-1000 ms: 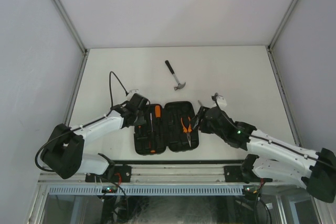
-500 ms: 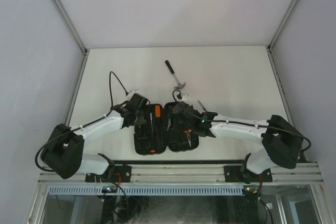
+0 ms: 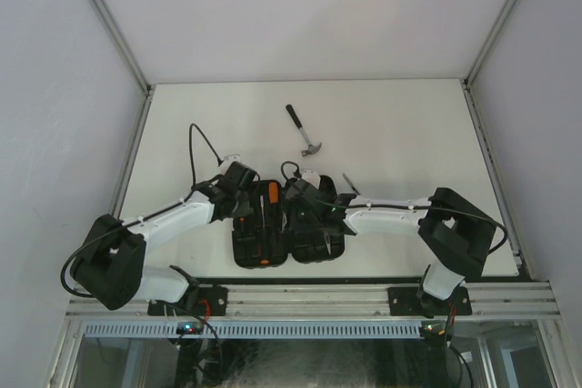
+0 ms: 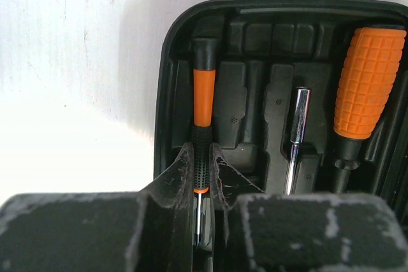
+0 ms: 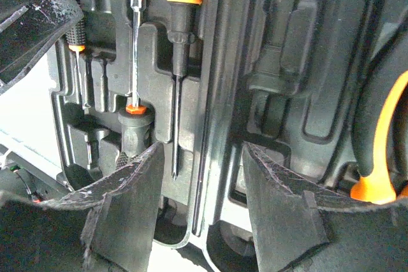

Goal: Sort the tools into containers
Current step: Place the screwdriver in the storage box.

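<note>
1. the case [image 3: 247,252] lies open on the table [image 3: 409,124], just in front of the arm bases, its two halves side by side.
2. the left gripper [image 4: 203,179] is at the case's left half, jaws closed on the slim screwdriver [image 4: 204,93]. the fingers pinch the black knurled part of its handle.
3. that screwdriver lies in the outermost slot of the left half, along the case wall, with its orange band clear of the fingers.
4. in the same half, a fat screwdriver [image 4: 368,81] with an orange ribbed handle sits near the hinge side. a bare steel shaft [image 4: 298,119] lies between it and the slim one.
5. the right gripper [image 5: 197,202] hovers low over the middle of the case, jaws apart and holding nothing. the hinge ridge shows between its fingers.
6. the pliers [image 5: 382,135] sit in the right half, only an orange handle showing at the right wrist view's edge.
7. the hammer [image 3: 300,127] lies on the table beyond the case, well apart from it and from both grippers.
</note>
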### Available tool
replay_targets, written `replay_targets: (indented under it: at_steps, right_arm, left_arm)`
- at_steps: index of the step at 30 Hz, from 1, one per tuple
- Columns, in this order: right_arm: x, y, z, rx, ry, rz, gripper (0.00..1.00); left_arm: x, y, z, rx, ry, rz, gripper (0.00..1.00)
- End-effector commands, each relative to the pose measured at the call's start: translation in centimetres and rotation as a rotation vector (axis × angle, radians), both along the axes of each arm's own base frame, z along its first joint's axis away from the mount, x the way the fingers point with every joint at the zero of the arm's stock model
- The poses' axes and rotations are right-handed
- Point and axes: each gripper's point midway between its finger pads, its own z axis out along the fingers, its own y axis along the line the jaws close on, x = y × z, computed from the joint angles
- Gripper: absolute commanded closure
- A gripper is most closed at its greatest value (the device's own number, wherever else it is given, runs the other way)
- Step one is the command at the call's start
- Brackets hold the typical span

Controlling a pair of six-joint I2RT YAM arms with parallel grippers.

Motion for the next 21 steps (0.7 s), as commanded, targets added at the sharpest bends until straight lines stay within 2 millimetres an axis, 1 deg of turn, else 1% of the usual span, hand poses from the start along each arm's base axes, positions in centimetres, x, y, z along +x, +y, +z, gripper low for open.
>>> replay_targets:
  at_steps: [1,4,6,10,12,16,21]
  right_arm:
    - [0.7,2.2,1.3,0.048,-0.034,0.034,0.49]
    - [0.7,2.2,0.6,0.024,-0.024,0.033,0.5]
    - [0.8,2.0,0.2,-0.002,-0.023,0.027,0.54]
    - [0.7,1.1,-0.8,-0.078,-0.029,0.012,0.63]
    - [0.6,0.5,-1.4,-0.126,-0.034,0.005,0.65]
    - [0.3,-0.7,-2.6,-0.217,-0.036,0.001,0.66]
    - [-0.1,-1.5,-3.4,-0.283,-0.042,0.002,0.66]
  left_arm:
    - [0.1,-0.2,-0.3,-0.021,-0.006,-0.01,0.88]
    - [0.0,-0.2,-0.4,-0.02,-0.004,-0.011,0.89]
    - [0.0,-0.2,-0.4,-0.02,-0.003,-0.01,0.88]
    - [-0.1,-0.2,-0.4,-0.019,-0.001,-0.011,0.88]
    - [0.0,-0.1,-0.5,-0.018,0.0,-0.01,0.89]
    - [0.1,-0.2,-0.4,-0.017,0.0,-0.011,0.89]
    - [0.1,-0.2,-0.4,-0.016,0.0,-0.011,0.89]
